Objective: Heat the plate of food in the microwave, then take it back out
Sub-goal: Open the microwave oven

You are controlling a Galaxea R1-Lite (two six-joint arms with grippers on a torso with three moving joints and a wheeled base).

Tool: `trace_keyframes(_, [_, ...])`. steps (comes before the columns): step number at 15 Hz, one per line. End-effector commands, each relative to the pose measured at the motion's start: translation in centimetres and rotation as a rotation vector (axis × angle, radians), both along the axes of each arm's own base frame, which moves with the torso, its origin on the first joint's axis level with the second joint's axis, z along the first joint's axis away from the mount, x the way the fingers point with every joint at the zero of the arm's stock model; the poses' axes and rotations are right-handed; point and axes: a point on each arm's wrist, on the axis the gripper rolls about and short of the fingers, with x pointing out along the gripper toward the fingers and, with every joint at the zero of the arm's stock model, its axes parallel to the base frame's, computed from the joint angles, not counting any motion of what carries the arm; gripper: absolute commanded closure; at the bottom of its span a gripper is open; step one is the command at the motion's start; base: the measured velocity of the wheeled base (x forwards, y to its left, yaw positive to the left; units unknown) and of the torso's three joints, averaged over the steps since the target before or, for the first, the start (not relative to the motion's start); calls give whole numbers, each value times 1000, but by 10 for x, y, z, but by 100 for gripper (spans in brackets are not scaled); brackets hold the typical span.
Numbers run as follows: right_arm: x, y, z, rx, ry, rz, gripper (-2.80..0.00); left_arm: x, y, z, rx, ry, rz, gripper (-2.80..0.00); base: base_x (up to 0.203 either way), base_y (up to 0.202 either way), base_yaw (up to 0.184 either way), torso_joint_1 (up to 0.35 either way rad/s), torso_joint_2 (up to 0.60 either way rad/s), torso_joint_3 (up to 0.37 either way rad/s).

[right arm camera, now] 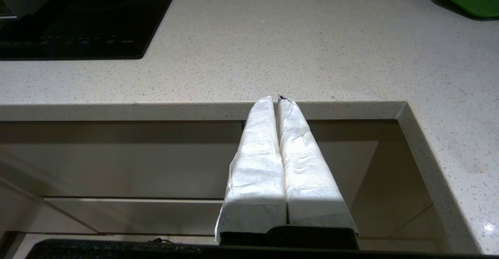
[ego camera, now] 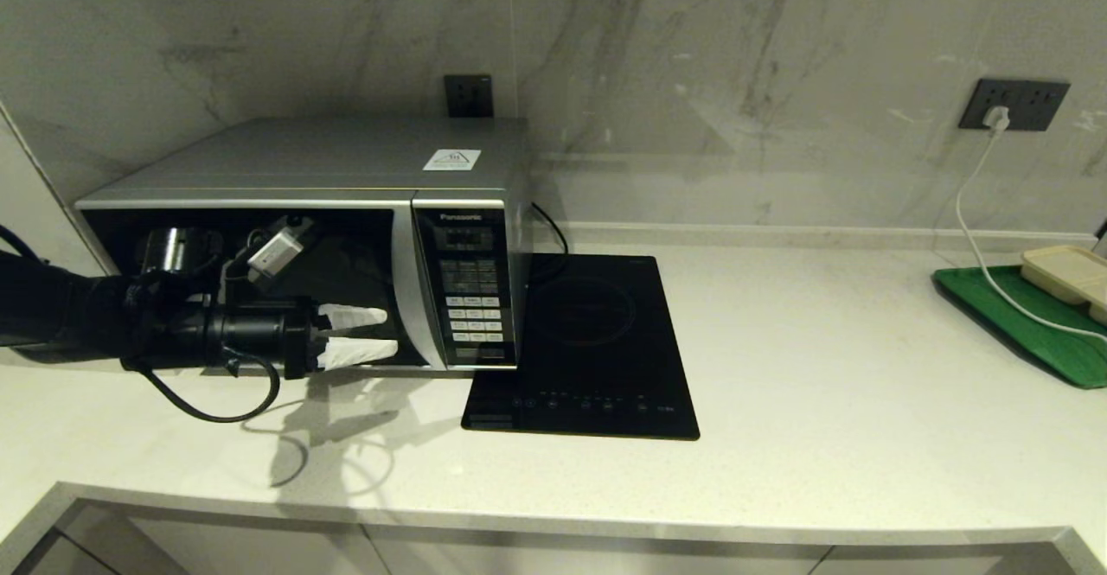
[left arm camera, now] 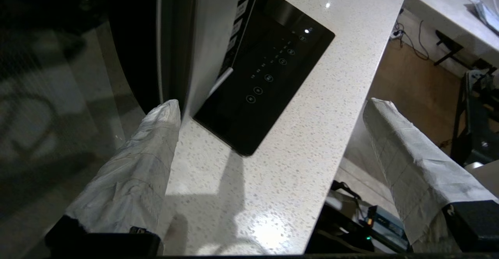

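The silver microwave [ego camera: 303,160] stands at the back left of the counter with its dark glass door [ego camera: 346,272] closed. My left gripper [ego camera: 389,333] hovers in front of that door, just left of the curved silver handle [ego camera: 406,281]. It is open and holds nothing. In the left wrist view the gripper [left arm camera: 273,103] has one wrapped fingertip [left arm camera: 167,113] close to the microwave's door [left arm camera: 78,95], and counter, hob and the floor below show between the fingers. My right gripper [right arm camera: 277,99] is shut and empty, parked below the counter's front edge. The plate of food is hidden.
A flat black induction hob [ego camera: 588,350] lies right beside the microwave. At the far right sits a green tray [ego camera: 1029,324] carrying a beige tray [ego camera: 1068,272], crossed by a white cable [ego camera: 977,238] from a wall socket. The counter's front edge [ego camera: 553,523] runs near me.
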Motion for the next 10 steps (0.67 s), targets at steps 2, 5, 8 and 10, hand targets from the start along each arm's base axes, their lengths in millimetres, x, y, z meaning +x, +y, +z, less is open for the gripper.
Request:
trace_keyframes(2, [0,0,0,1,1,0,0,10,-4,-8,5,-21,-32,-280,0,0,0,0,0,0])
trace_keyframes(5, [0,0,0,1,1,0,0,12,-6,-12,3,-15,-40,-280,0,0,0,0,0,0])
trace_keyframes(8, [0,0,0,1,1,0,0,15,-7,-14,9,-38,-55,-280,0,0,0,0,0,0])
trace_keyframes(10, [0,0,0,1,1,0,0,17,-8,-14,-16,-44,-80,-280,0,0,0,0,0,0])
